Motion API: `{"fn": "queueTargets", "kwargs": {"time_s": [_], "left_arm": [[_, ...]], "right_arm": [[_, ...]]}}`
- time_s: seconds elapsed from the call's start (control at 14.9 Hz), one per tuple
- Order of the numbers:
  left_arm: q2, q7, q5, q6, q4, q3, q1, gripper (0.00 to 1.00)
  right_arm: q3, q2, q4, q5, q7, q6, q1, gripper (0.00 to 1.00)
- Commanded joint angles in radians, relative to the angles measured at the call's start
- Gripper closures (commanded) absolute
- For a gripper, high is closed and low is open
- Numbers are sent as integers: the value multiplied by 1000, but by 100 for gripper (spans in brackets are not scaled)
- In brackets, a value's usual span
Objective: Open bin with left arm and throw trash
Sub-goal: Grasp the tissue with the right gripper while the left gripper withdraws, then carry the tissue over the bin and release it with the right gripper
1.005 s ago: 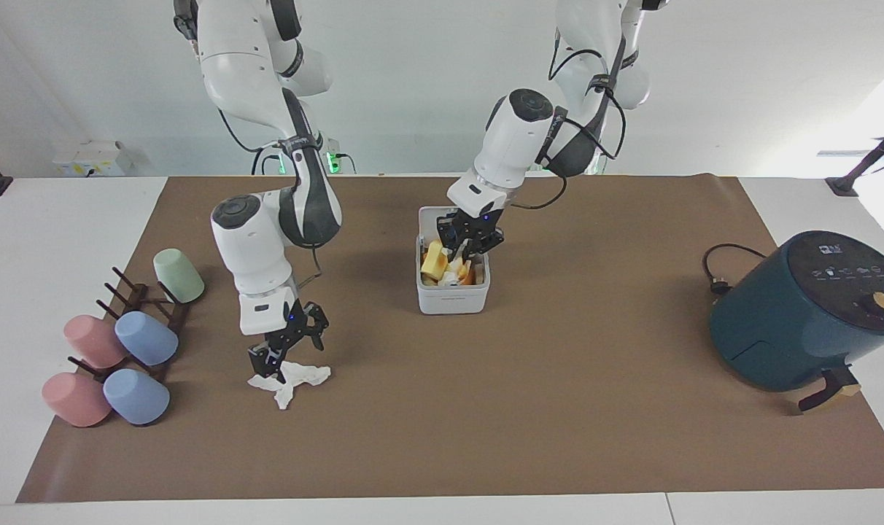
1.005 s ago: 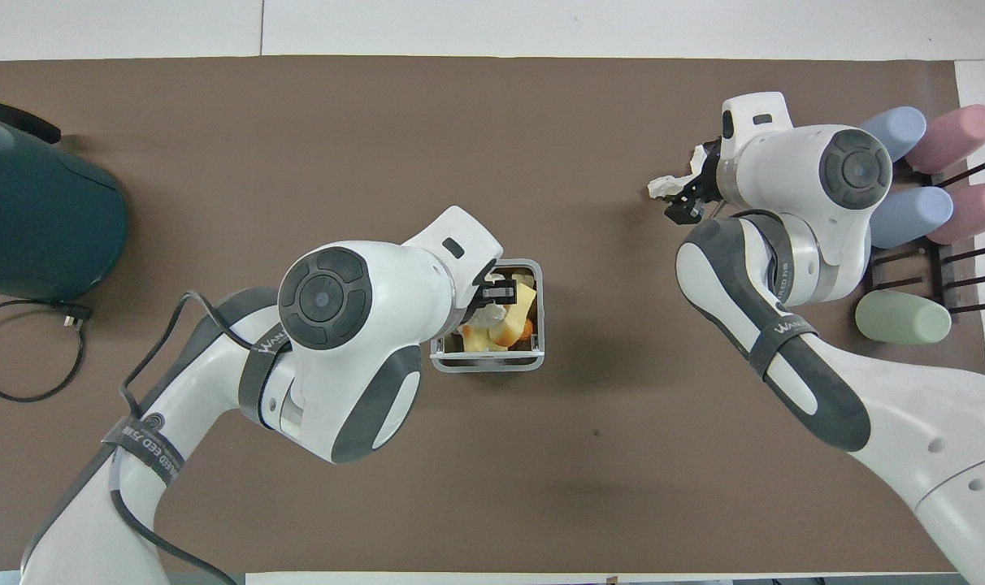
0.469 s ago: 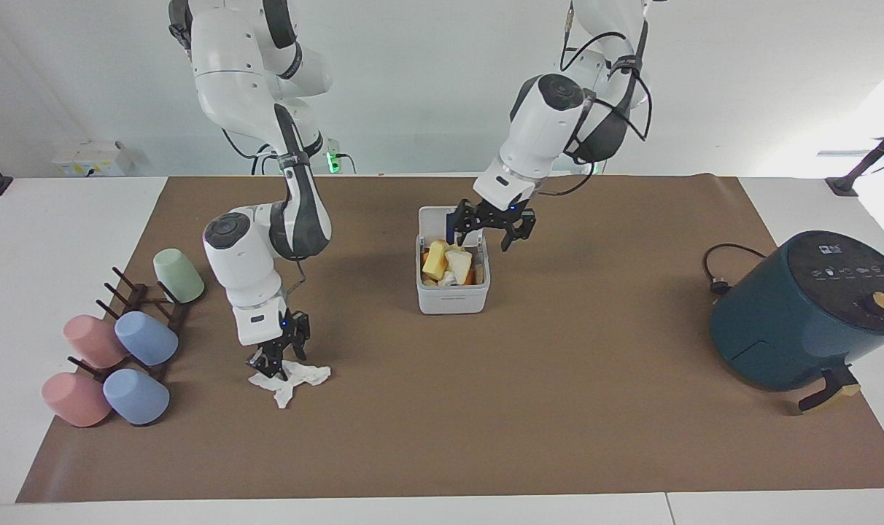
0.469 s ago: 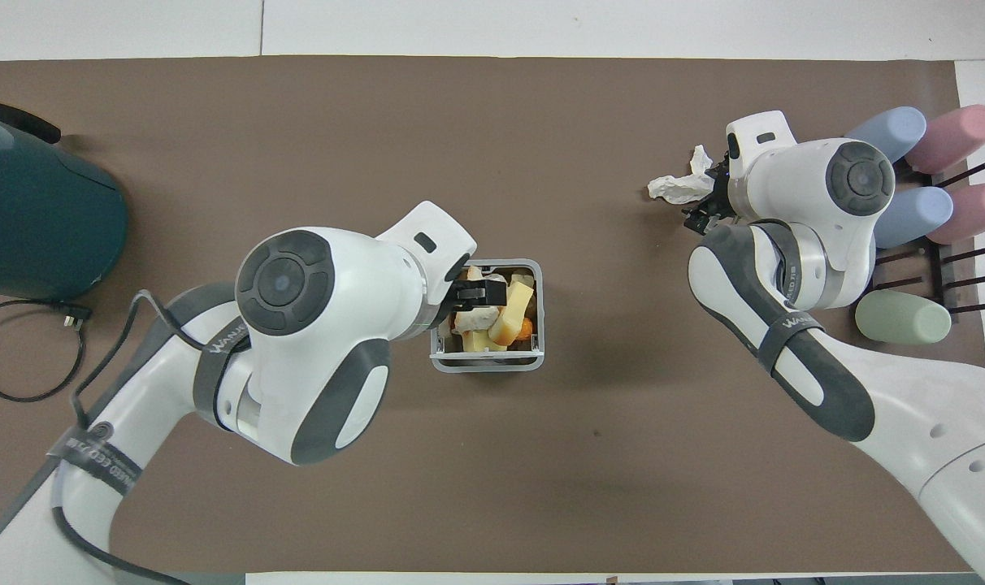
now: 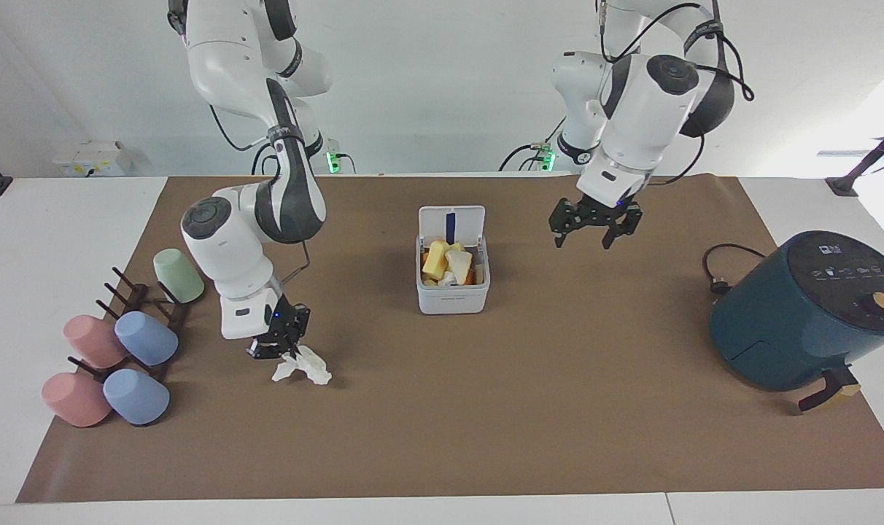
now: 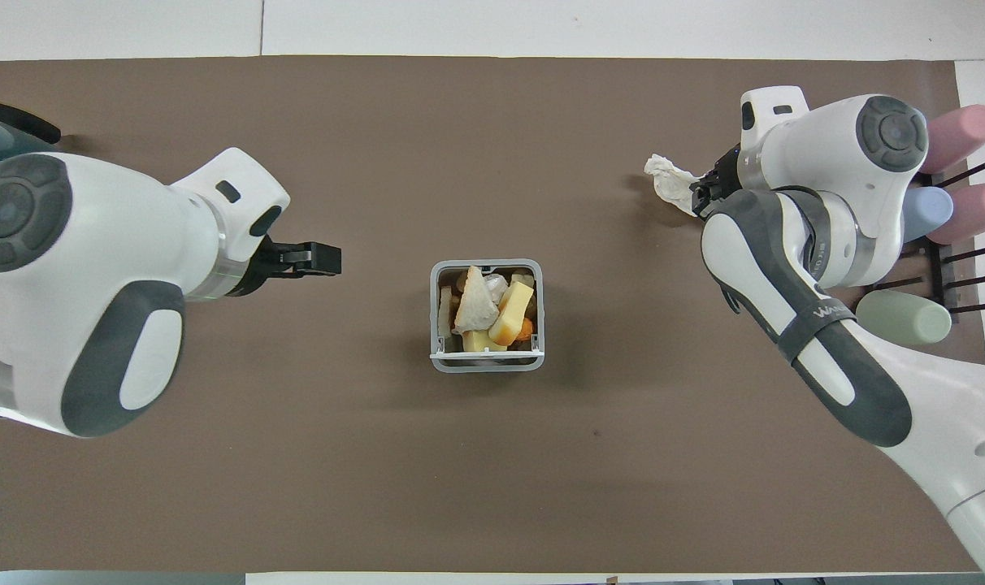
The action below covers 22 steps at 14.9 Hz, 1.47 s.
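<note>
The white bin (image 5: 453, 297) stands mid-table with its lid (image 5: 451, 219) tipped up on the robots' side. Inside lie a yellow spongy block (image 5: 433, 259) and a pale cream wedge (image 5: 459, 262); from overhead the wedge (image 6: 476, 302) rests on the yellow block (image 6: 509, 313) inside the bin's rim (image 6: 487, 364). My left gripper (image 5: 592, 230) (image 6: 328, 258) hangs open and empty over the mat between bin and air fryer. My right gripper (image 5: 278, 350) (image 6: 698, 195) is shut on the crumpled white tissue (image 5: 303, 367) (image 6: 667, 179), low at the mat toward the right arm's end.
A dark-teal air fryer (image 5: 807, 306) with its cable (image 5: 719, 273) sits at the left arm's end of the table. Pastel cups on a dark peg rack (image 5: 121, 343) (image 6: 948, 203) stand beside the right arm.
My left gripper rose out of the bin, opened and swung toward the air fryer's end. My right gripper closed on the tissue, which is now bunched up.
</note>
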<state>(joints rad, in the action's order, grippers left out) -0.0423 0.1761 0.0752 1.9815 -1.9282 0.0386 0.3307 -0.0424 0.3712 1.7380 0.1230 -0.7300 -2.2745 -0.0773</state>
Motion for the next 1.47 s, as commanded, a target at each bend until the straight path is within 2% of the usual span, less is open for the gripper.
{"fn": "queueTargets", "kwargs": {"time_s": [0.0, 0.13, 0.27, 0.47, 0.6, 0.8, 1.0, 1.21, 1.41], "left_arm": [[-11, -133, -26, -76, 52, -8, -114, 0], [-4, -231, -26, -140, 115, -8, -191, 0], [-2, -291, -26, -190, 167, -8, -246, 0], [1, -296, -28, -272, 248, -8, -275, 0], [15, -296, -31, -331, 299, -8, -277, 0], [32, -296, -64, -385, 351, -8, -275, 0], [18, -285, -63, -379, 313, -8, -275, 0], [-5, -279, -63, -369, 266, -8, -275, 0], [-30, -283, -63, -331, 207, -8, -275, 0]], "right_arm": [[-7, -69, -24, 10, 237, 123, -28, 100], [-7, -75, -87, 12, 488, 211, -83, 100], [-7, -74, -135, 13, 761, 248, -177, 100], [-8, -66, -164, 35, 1155, 228, -286, 100], [-7, -66, -182, 81, 1356, 216, -337, 100], [-7, -61, -172, 101, 1628, 126, -424, 100], [-19, -70, -141, 106, 1730, 103, -455, 100], [-21, -121, -5, 121, 1758, 4, -495, 100], [-19, -167, 113, 121, 1723, -16, -496, 100]]}}
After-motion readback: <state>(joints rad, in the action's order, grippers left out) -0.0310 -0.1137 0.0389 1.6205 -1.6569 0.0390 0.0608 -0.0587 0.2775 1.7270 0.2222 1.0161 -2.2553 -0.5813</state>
